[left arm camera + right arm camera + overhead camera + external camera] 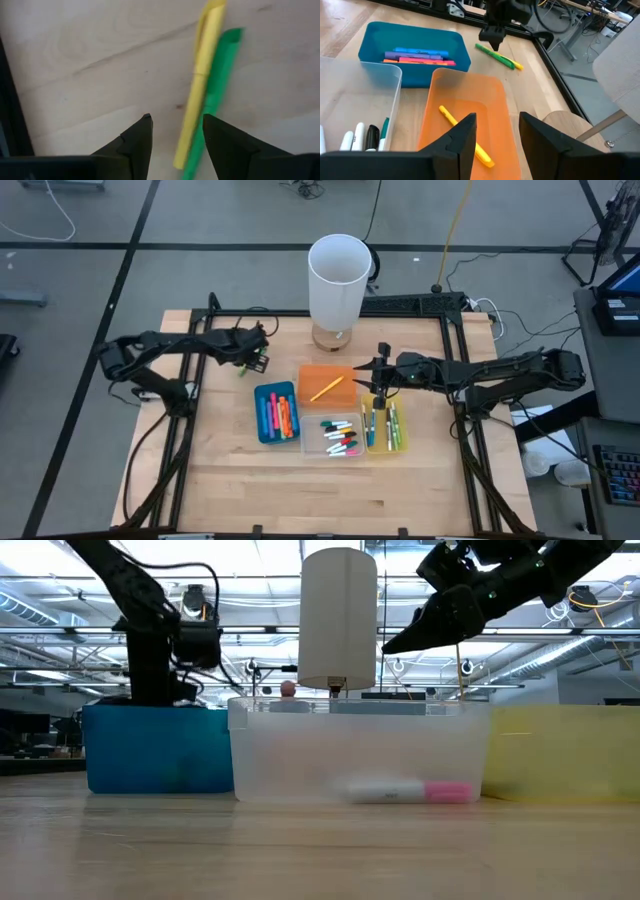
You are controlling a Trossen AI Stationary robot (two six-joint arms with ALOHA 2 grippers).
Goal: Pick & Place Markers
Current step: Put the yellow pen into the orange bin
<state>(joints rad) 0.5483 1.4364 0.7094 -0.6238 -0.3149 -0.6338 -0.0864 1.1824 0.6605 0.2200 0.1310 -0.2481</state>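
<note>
Hovering open over yellow marker (200,85) & green marker (215,100) — left claw (175,137); right claw (497,132) open, "Sharpie" in blue bin (415,35).

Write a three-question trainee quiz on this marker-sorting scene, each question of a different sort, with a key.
1. True or false: the orange bin holds a single yellow marker.
2. Multiple choice: the left hand hovers over which things? A) a yellow and a green marker on the bare table B) the blue bin C) the white cylinder
3. Fill in: the right hand is open and holds ____.

Key:
1. True.
2. A: the yellow highlighter and green highlighter lie side by side, touching, on the wood below the open fingers.
3. Nothing; it hangs near the orange bin and the yellow bin.
</note>
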